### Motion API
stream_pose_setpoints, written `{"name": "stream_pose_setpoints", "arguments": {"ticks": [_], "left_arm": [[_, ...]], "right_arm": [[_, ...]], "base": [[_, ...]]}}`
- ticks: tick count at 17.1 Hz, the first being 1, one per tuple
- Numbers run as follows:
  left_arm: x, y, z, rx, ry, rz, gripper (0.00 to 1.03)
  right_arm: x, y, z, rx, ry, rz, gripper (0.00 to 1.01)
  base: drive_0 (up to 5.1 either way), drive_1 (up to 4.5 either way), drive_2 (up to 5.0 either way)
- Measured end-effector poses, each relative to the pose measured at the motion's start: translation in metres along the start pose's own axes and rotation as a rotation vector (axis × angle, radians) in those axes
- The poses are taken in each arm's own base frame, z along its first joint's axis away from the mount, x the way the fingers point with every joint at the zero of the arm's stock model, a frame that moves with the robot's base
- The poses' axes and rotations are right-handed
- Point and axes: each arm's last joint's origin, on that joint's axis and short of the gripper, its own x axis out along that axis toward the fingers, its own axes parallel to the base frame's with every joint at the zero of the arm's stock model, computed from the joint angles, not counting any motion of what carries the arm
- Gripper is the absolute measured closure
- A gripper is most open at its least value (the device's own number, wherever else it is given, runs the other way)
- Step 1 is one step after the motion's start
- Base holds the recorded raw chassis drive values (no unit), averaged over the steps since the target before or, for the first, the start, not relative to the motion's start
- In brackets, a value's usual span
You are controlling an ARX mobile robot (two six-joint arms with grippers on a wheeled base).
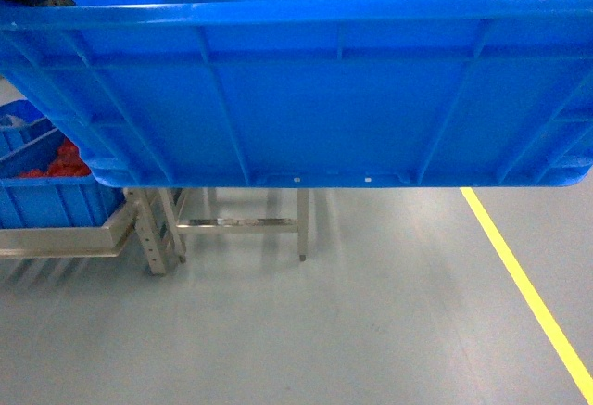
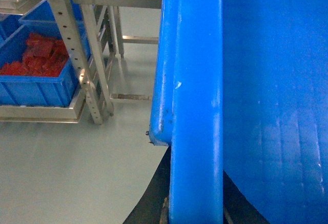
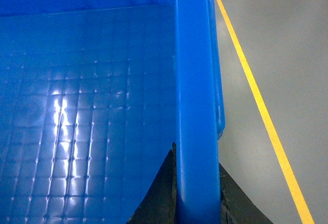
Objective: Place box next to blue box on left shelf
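The box (image 1: pixel 306 99), a large bright-blue ribbed crate, hangs off the floor and fills the upper half of the head view. My left gripper (image 2: pixel 196 188) is shut on its left rim, a black finger on each side of the wall. On the opposite rim (image 3: pixel 197 106) my right gripper (image 3: pixel 197 175) is shut the same way. The crate's gridded floor (image 3: pixel 92 106) is bare. The left shelf (image 1: pixel 65 238), a silvery steel frame, stands low at the left edge and carries the blue box (image 1: pixel 46 196) with red parts (image 1: pixel 60 159) in it.
A steel stand (image 1: pixel 241 224) with thin legs and a crossbar is behind the held crate, beside the shelf's perforated upright (image 2: pixel 72 34). A yellow floor line (image 1: pixel 528 284) runs diagonally on the right. Grey floor lies below.
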Motion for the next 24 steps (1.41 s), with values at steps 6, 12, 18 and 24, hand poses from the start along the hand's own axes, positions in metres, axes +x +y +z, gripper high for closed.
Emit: {"name": "stream_pose_setpoints", "arguments": {"ticks": [6, 12, 18, 24], "left_arm": [[0.0000, 0.0000, -0.0001, 0.001, 0.001, 0.001, 0.96], [0.0000, 0.0001, -0.0003, 0.001, 0.002, 0.001, 0.96], [0.0000, 0.0001, -0.0003, 0.001, 0.003, 0.001, 0.96], [0.0000, 0.0000, -0.0001, 0.001, 0.001, 0.001, 0.96]], "right_arm": [[0.0001, 0.0000, -0.0002, 0.001, 0.002, 0.000, 0.92], [0.0002, 0.0000, -0.0003, 0.001, 0.002, 0.000, 0.92], [0.0002, 0.0000, -0.0001, 0.000, 0.000, 0.000, 0.92], [0.0002, 0.0000, -0.0002, 0.001, 0.002, 0.000, 0.92]], "base": [[-4.9, 2.51, 2.5], [-4.9, 2.43, 2.4], [-4.9, 2.43, 2.4], [-4.9, 2.48, 2.5]]}}
